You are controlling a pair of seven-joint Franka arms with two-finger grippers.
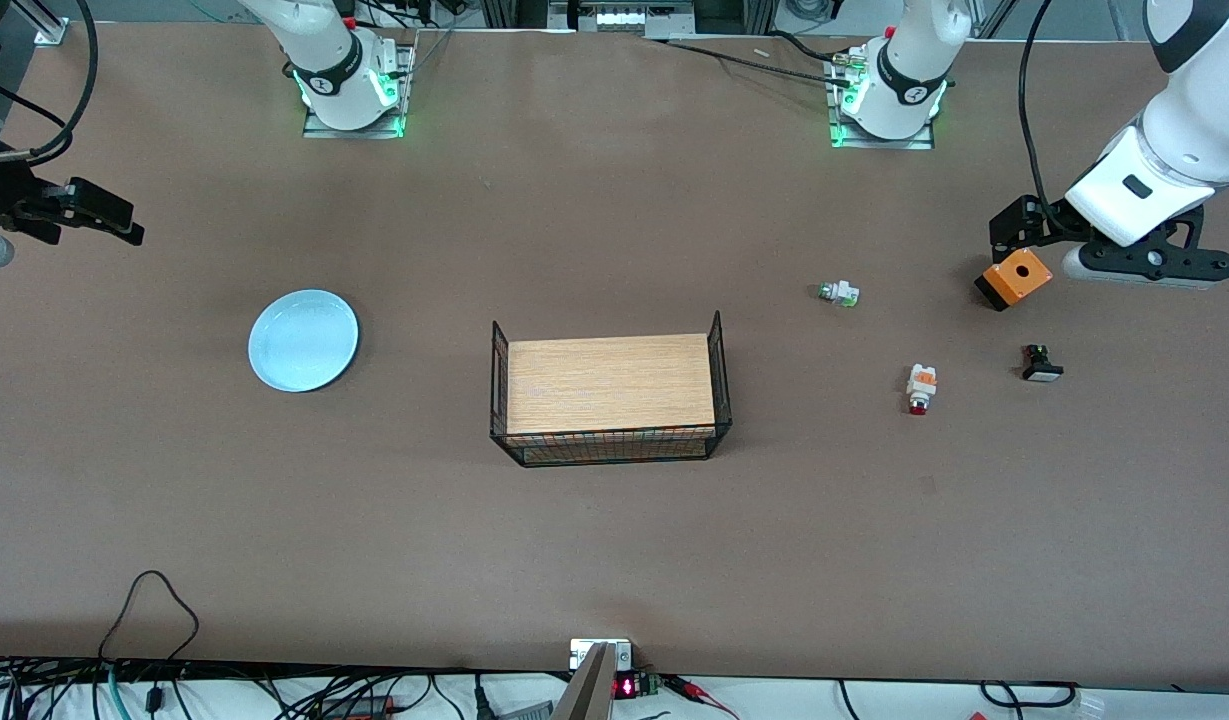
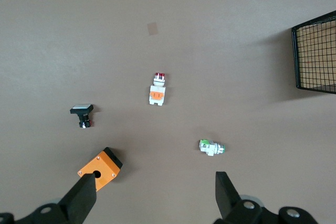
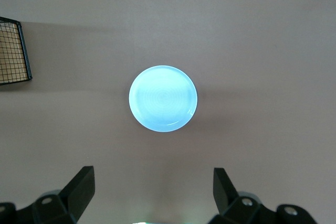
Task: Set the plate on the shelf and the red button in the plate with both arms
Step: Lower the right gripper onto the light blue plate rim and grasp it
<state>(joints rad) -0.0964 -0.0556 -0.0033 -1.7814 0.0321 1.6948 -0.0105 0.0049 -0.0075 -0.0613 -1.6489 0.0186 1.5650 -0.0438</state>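
Right end effector (image 3: 152, 195), fingers spread apart and empty, hangs over the right arm's end of the bench (image 1: 614, 560). Beneath it lies the plate (image 1: 303, 340): one round, shallow, pale blue disc, whose faint concentric rings appear only in the right wrist view (image 3: 163, 98). One wire basket (image 1: 610, 400) with a wooden board inside stands mid-bench. Toward the left arm's end lie four small parts, one of each: a white green-tipped button (image 1: 839, 293), the red button (image 1: 920, 388), an orange box (image 1: 1014, 278) and a black switch (image 1: 1041, 364). The red button is a white block with an orange band and red tip, lying on its side, nearer the front camera than the green-tipped part. Left end effector (image 2: 155, 195), likewise spread and empty, hangs above the orange box; the box's black hole shows in both views.
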